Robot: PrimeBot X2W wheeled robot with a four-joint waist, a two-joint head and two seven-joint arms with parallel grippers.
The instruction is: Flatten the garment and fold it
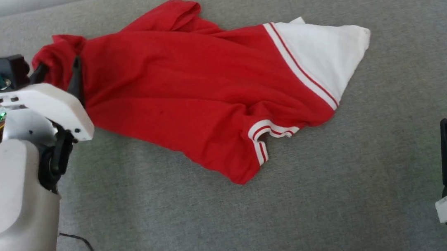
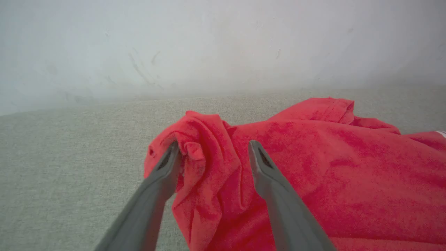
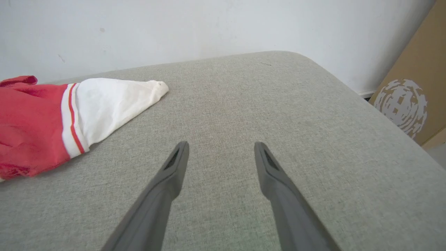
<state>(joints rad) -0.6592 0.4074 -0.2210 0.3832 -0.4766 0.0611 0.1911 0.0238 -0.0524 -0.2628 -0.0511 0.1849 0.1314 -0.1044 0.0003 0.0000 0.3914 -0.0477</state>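
The grey bench [image 1: 234,224] carries a red T-shirt [image 1: 187,100] toward its far edge, mostly left of middle. To my eye the trouble could start at its left end. A wad of red cloth stands up between the wide-open fingers of the left gripper [image 2: 214,146], gripped by neither but brushing one of them. If that arm pulls away carelessly, the fold could snag and drag the shirt back into a heap.

The shirt is far from flat. It lies askew and rumpled, a white sleeve [image 1: 324,52] pointing at the right edge and a striped cuff [image 1: 267,131] curled on the near side.

The right gripper [image 3: 221,146] hovers over bare bench near the right edge, spread wide, holding nothing.
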